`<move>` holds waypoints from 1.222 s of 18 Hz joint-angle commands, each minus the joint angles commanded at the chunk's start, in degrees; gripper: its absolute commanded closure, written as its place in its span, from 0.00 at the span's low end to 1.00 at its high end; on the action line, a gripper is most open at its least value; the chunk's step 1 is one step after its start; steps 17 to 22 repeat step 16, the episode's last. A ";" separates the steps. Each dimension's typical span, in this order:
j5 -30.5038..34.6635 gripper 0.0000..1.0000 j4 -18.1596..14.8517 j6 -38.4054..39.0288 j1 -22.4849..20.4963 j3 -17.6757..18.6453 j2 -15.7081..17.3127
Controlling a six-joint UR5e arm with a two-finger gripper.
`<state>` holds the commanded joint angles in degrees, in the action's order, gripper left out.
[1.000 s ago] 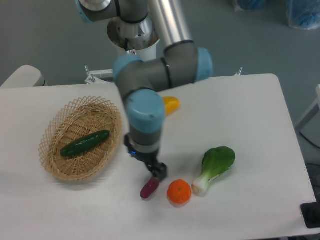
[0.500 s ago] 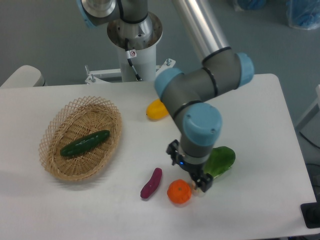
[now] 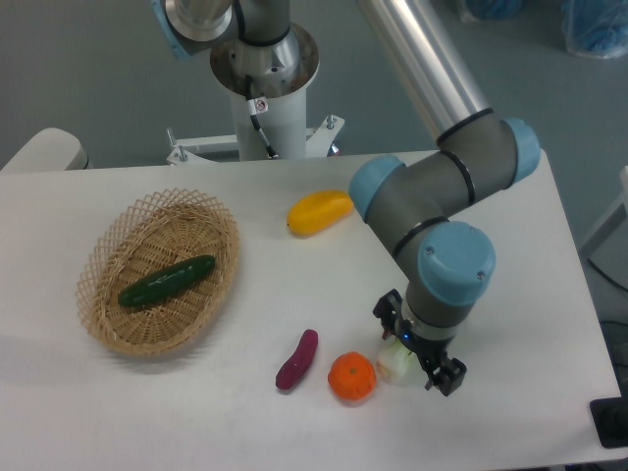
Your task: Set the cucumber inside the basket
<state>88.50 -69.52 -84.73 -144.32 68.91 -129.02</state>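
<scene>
The dark green cucumber (image 3: 167,281) lies slantwise inside the tan wicker basket (image 3: 110,243) on the left of the table. My gripper (image 3: 442,373) is far to the right of the basket, near the table's front edge. It hangs low over the bok choy, of which only the white stem (image 3: 394,363) shows. Both fingers show below the wrist. I see nothing held in them, and the jaws stand wide open.
A purple eggplant-like piece (image 3: 296,359) and an orange fruit (image 3: 351,377) lie front centre, just left of the gripper. A yellow vegetable (image 3: 319,211) lies further back in the middle. The arm's base (image 3: 263,69) stands behind the table.
The arm has swung right, from above the purple piece, past the orange fruit, to over the bok choy, which it now covers. The cucumber and the basket have not moved.
</scene>
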 joint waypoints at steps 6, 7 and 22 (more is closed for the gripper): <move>0.18 0.00 0.18 -0.53 0.00 -0.53 -1.23; 0.18 0.00 0.18 -0.53 0.00 -0.53 -1.23; 0.18 0.00 0.18 -0.88 0.00 -0.53 -1.32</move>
